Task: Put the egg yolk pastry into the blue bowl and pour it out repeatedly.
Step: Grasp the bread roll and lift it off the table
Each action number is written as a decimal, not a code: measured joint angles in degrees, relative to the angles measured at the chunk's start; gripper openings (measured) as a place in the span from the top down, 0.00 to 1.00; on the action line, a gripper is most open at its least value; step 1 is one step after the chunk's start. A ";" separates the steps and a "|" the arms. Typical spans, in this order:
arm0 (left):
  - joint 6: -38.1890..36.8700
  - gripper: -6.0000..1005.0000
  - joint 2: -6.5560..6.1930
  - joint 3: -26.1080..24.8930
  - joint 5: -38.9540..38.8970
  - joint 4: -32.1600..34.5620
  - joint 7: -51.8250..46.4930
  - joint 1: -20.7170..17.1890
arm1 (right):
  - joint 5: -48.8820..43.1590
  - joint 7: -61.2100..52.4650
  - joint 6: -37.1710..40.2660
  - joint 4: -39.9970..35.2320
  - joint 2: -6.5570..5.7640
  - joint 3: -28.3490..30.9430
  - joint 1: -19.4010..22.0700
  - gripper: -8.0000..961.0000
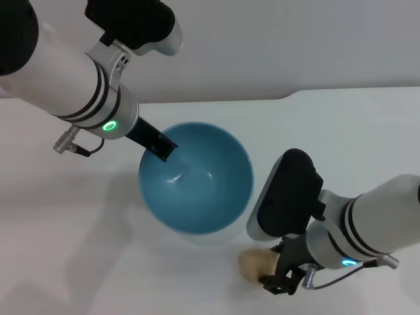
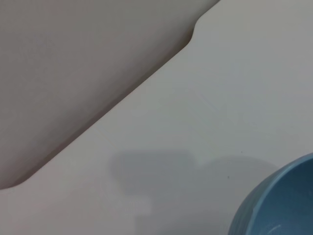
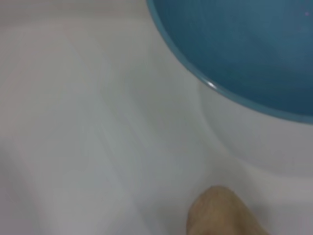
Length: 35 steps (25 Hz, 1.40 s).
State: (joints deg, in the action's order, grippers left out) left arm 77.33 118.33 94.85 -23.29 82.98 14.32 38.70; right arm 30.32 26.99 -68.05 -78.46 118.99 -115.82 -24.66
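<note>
The blue bowl sits mid-table, its open inside facing up and empty. My left gripper is shut and empty above the bowl's far-left rim, its black fingers reaching in over the edge. The bowl's rim also shows in the left wrist view and the right wrist view. The egg yolk pastry is a tan ball just in front of the bowl, outside it. My right gripper is right at the pastry, touching or nearly touching its right side. The pastry shows in the right wrist view, partly cut off.
The white table stretches to the left and front. Its far edge, with a step in it, runs behind the bowl against a grey floor. The left arm reaches in over the far-left part of the table.
</note>
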 joint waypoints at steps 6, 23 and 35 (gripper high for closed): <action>0.54 0.98 -0.03 -0.03 0.00 -0.01 -0.08 0.24 | 0.00 -1.54 -2.76 -0.91 -0.21 1.07 -0.55 0.52; 4.39 0.98 0.06 3.02 0.22 -0.72 -0.62 1.20 | 0.07 -2.05 -16.16 -26.08 -0.10 3.62 1.94 0.71; 5.72 0.98 0.16 6.47 0.07 -0.81 -2.23 2.29 | -1.06 -1.65 -13.50 -33.25 -0.16 4.45 1.23 0.93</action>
State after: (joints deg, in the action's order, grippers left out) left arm 83.05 118.49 101.32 -23.22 82.17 12.09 41.00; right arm 29.25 25.33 -81.55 -111.71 118.83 -111.37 -23.42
